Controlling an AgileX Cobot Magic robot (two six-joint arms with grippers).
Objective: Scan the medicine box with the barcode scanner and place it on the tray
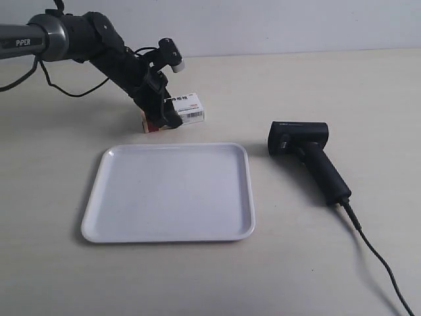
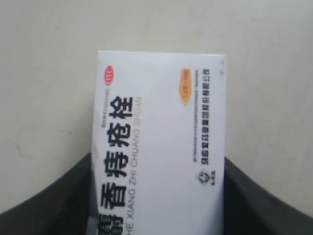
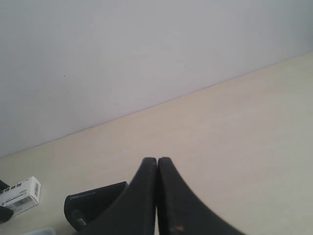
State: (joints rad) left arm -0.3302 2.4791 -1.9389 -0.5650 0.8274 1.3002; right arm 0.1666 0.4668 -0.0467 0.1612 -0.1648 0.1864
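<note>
Medicine box (image 1: 186, 109): is being gripped between the left gripper's (image 1: 160, 110) jaws, beyond the tray's far edge; whether it is touching the table (image 1: 52, 276) cannot be told.
Left gripper: is being held closed on the box, whose white printed face (image 2: 161, 147) is filling the left wrist view.
Tray (image 1: 99, 224): is lying flat and bare, near the box.
Barcode scanner (image 1: 309, 158): is lying on its side beside the tray, its cable (image 1: 381, 263) trailing away.
Right gripper (image 3: 157, 166): is being held with fingertips pressed together, holding nothing, above the table.
</note>
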